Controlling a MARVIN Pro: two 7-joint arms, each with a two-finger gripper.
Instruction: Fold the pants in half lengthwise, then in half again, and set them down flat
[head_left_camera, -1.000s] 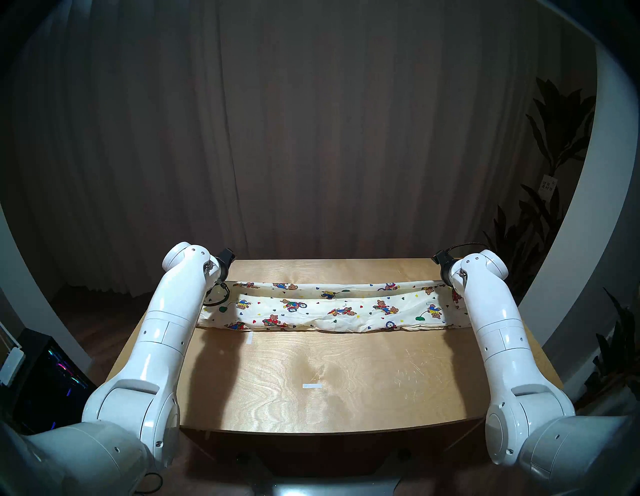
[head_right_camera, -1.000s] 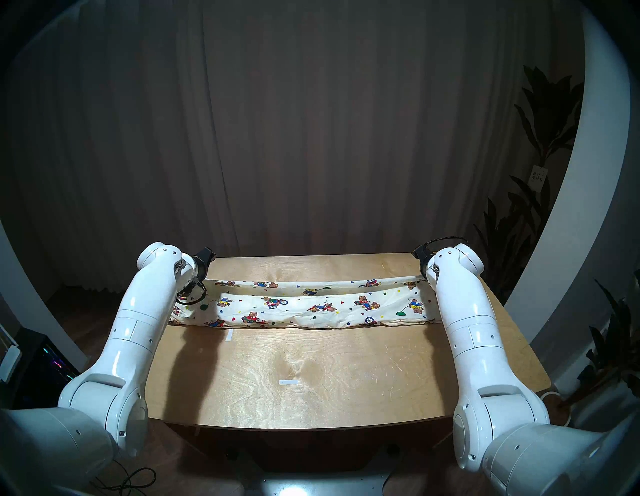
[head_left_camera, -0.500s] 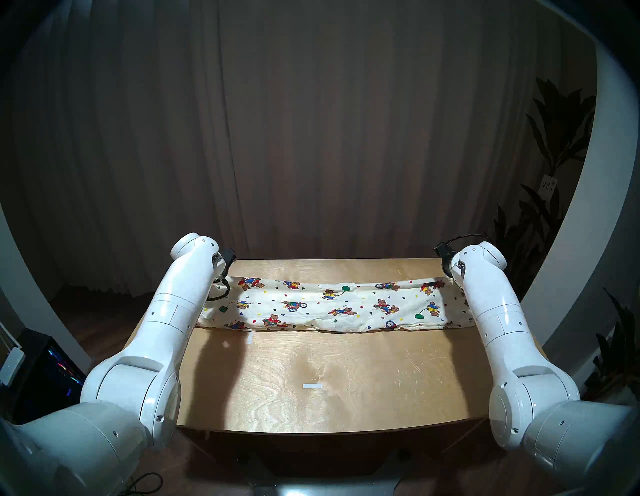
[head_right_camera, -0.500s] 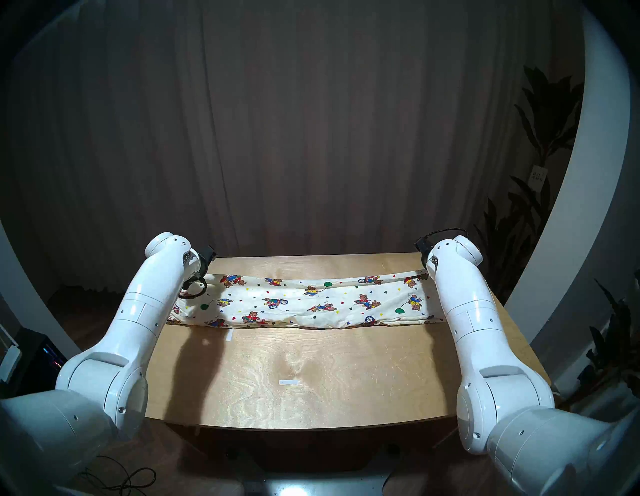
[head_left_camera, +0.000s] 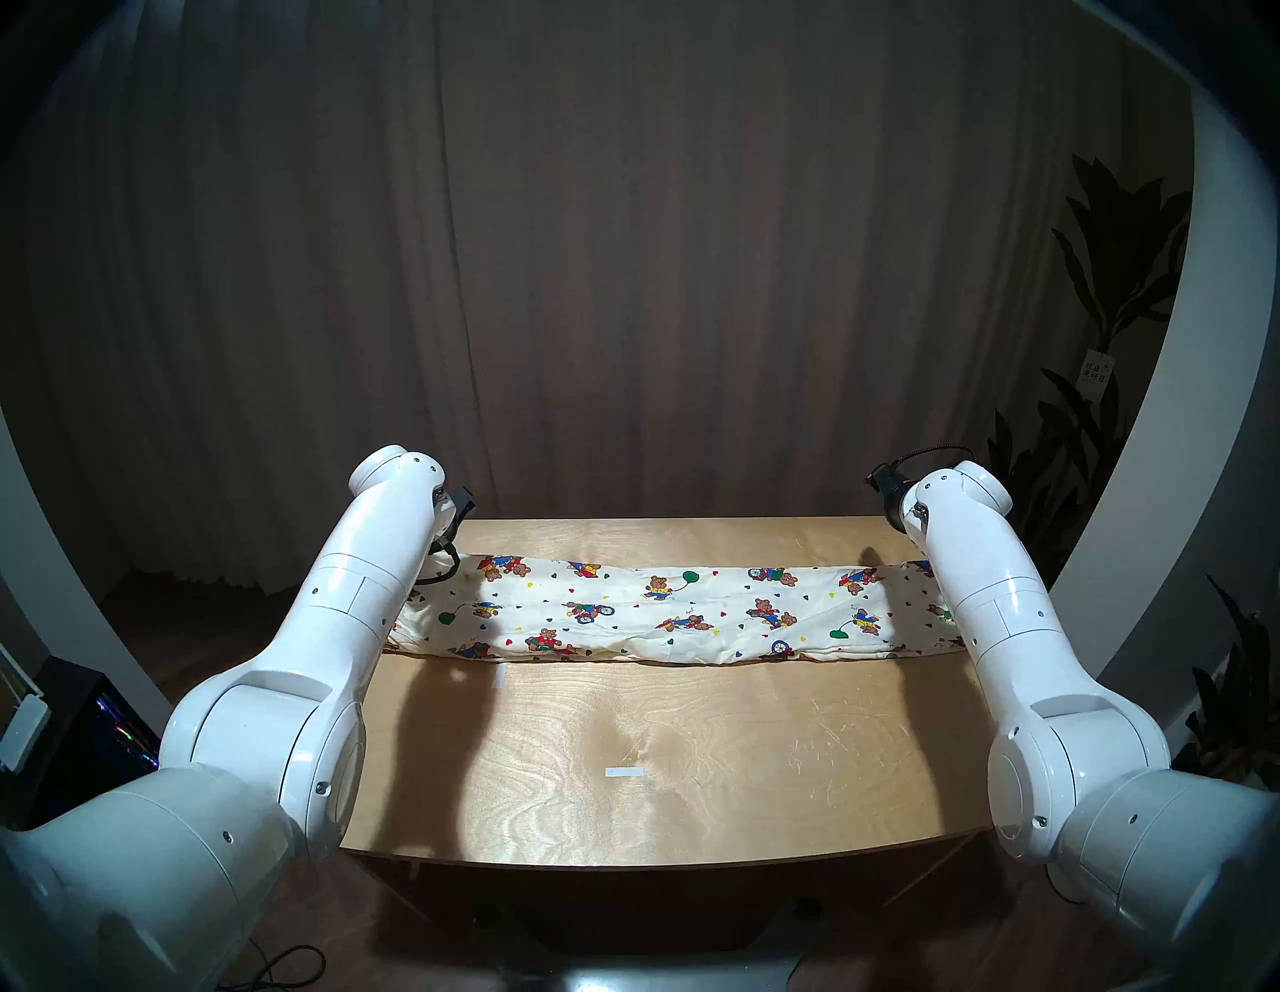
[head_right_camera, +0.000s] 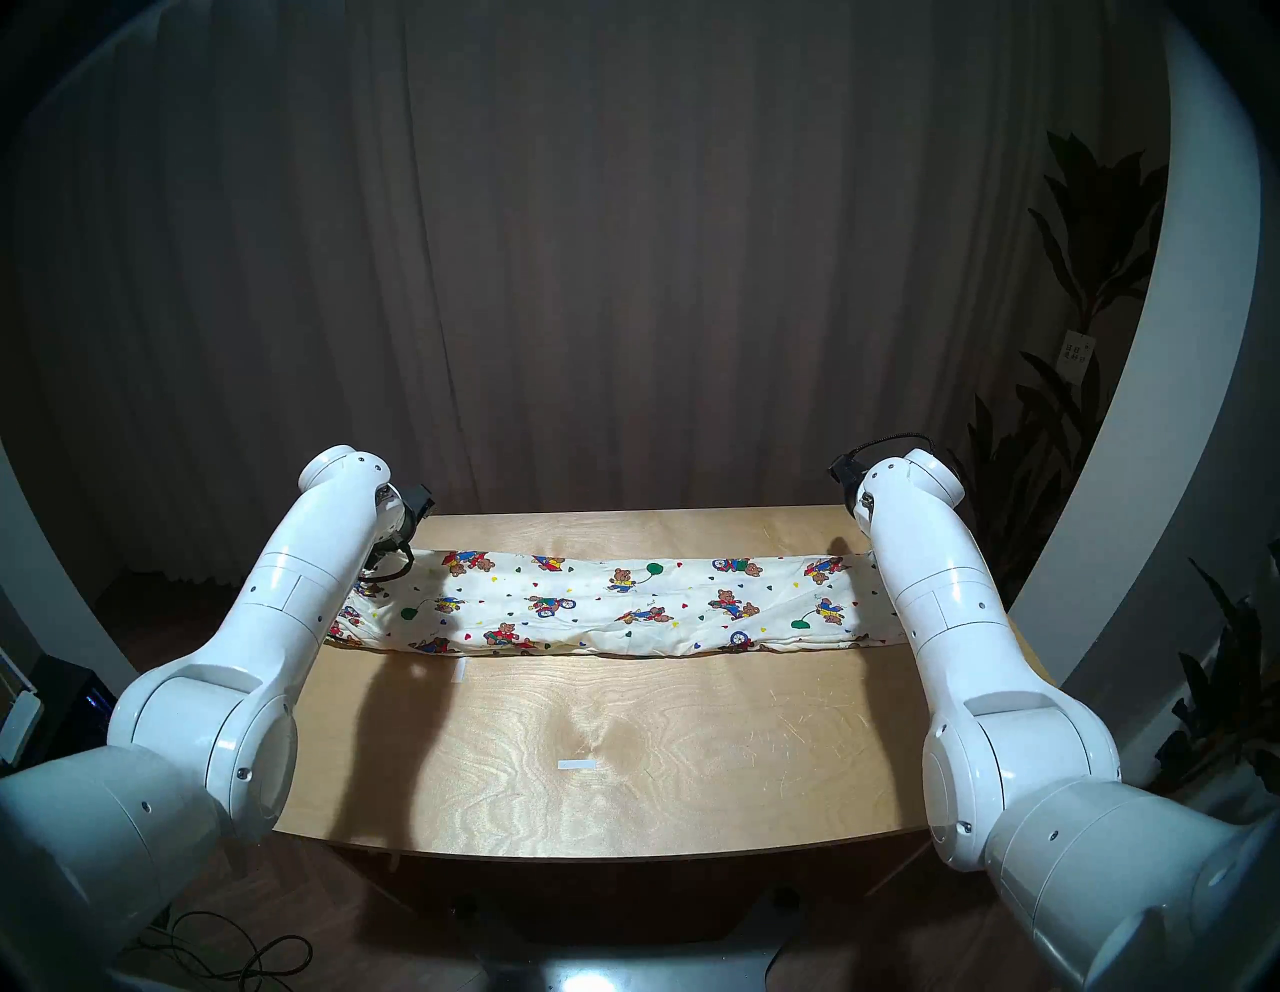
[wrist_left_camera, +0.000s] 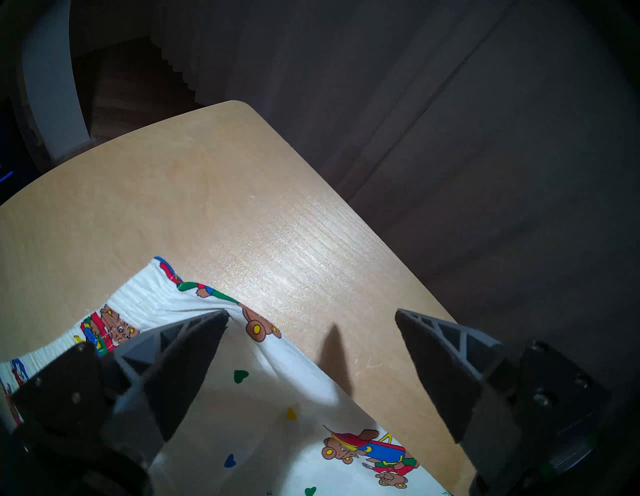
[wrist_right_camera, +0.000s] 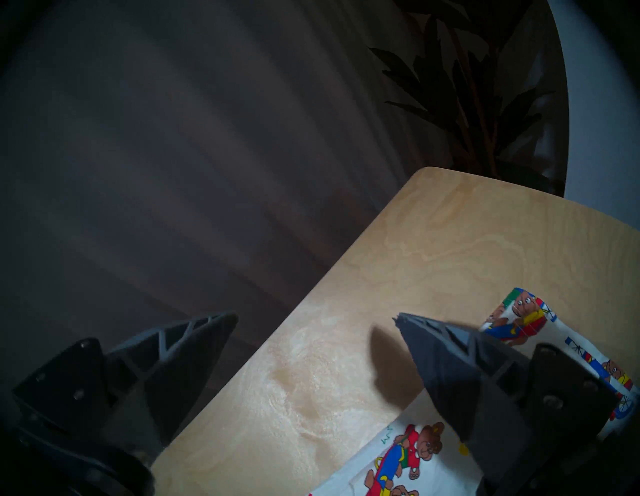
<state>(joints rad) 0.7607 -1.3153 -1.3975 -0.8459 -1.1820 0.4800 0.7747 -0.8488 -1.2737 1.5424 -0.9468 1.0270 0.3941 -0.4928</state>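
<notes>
1. The left claw stands with its jaws spread wide and nothing between them.
2. The right claw is likewise spread wide and empty.
3. Both white arms reach forward from the shoulders, left arm and right arm, elbows bent outward.
4. Each claw tilts forward and downward.
</notes>
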